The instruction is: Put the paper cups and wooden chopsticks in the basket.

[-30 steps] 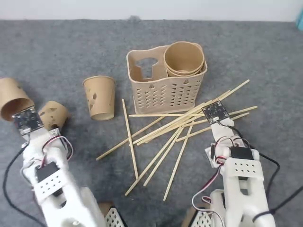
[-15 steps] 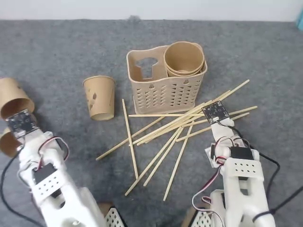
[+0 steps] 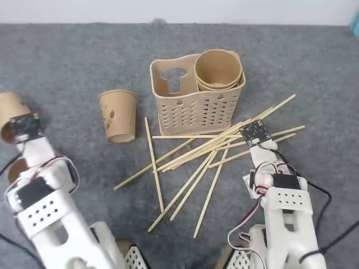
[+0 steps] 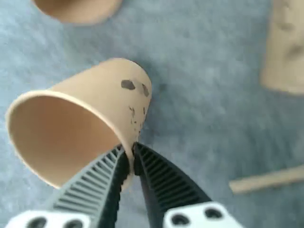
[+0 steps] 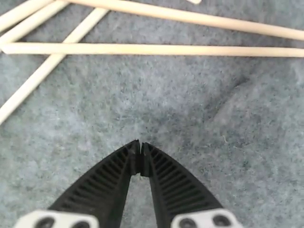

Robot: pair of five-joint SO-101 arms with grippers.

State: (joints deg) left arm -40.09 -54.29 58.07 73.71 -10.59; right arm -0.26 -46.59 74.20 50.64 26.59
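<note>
My left gripper (image 4: 130,151) is shut on the rim of a tan paper cup (image 4: 80,123), which is tipped on its side over the carpet. In the high view this cup (image 3: 15,168) peeks out beside the left arm at the far left. A second cup (image 3: 10,110) lies on its side behind it. A third cup (image 3: 118,115) lies on its side left of the beige basket (image 3: 193,115), which holds stacked cups (image 3: 219,69). Several wooden chopsticks (image 3: 196,154) lie scattered in front of the basket. My right gripper (image 5: 140,154) is shut and empty above the carpet, close to some chopsticks (image 5: 156,49).
Grey carpet covers the table. The basket's left compartment (image 3: 173,81) is open. Bare carpet lies between the left arm and the chopstick pile, and to the right of the right arm (image 3: 283,202).
The left arm has closed its gripper on the rim of the cup at the far left. The right arm has not moved.
</note>
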